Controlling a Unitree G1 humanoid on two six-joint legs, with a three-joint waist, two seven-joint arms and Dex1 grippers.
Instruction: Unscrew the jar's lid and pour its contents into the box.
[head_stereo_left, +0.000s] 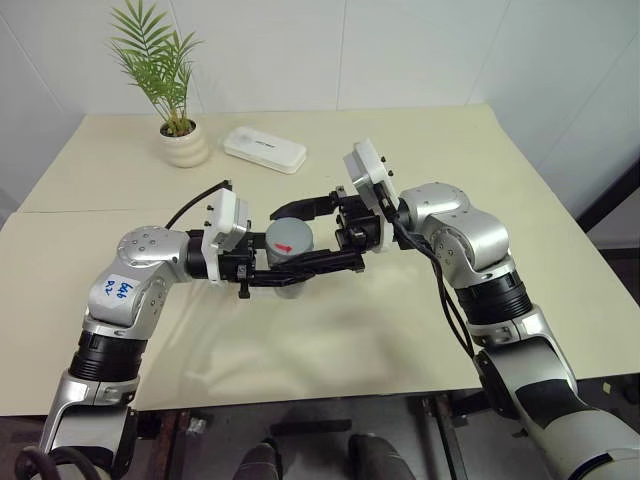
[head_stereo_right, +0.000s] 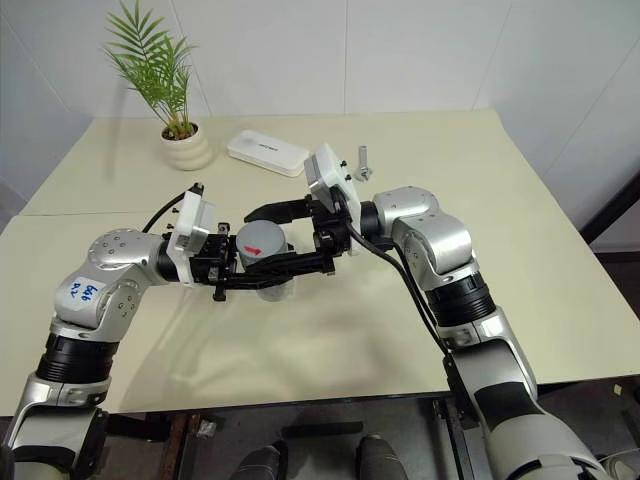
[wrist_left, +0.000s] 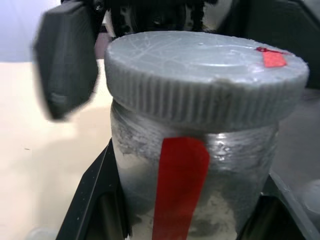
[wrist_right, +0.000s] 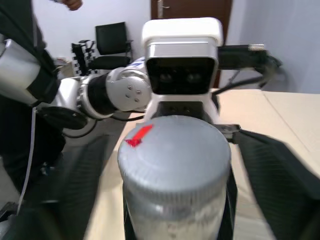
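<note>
While left tool (head_stereo_left: 300, 268) grips jar (wrist_left: 200, 185), lid (head_stereo_left: 288, 240) on

Ribbed matt plastic lid (wrist_left: 205, 75) on cloudy, scuffed clear jar (wrist_left: 200, 200)

Plant pot (head_stereo_left: 185, 143), white device (head_stereo_left: 264, 150) far back

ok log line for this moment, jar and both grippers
jar: held above table, lid still on | left gripper: shut on jar body | right gripper: open, fingers either side of lid
</note>
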